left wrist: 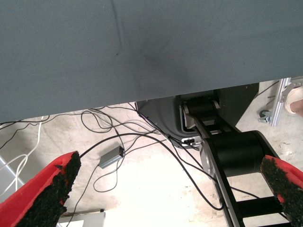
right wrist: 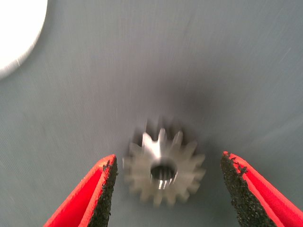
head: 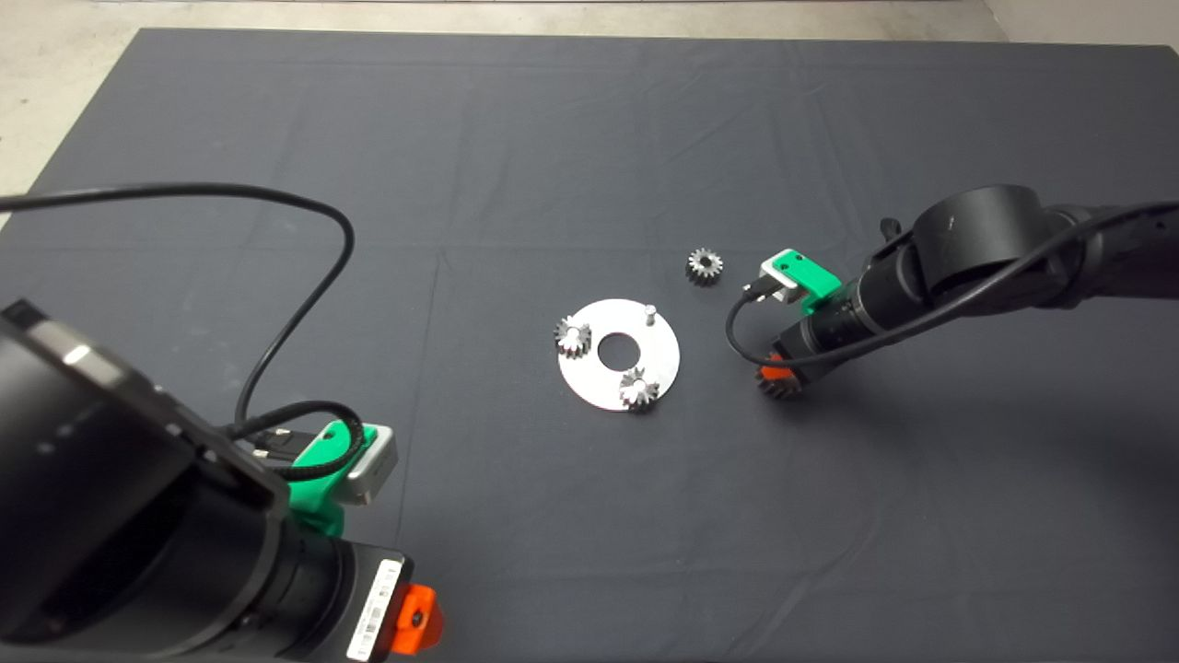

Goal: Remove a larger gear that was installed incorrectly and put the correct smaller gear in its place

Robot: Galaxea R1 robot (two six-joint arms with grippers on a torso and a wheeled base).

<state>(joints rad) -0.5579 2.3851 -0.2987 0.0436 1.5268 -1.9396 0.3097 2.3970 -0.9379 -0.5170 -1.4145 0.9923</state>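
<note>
the right gripper [right wrist: 168,189] sits low near the table's middle, fingers spread, released around the larger gear [right wrist: 163,170]. the left gripper [left wrist: 165,189] waits at the near left corner, fingers apart.

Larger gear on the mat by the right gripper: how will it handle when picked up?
Larger gear looks like solid steel, so probably stiff and heavy for its size. It lies flat, so it's unlikely to roll. Pointed teeth may seat unevenly against the open right gripper's fingers.
</note>
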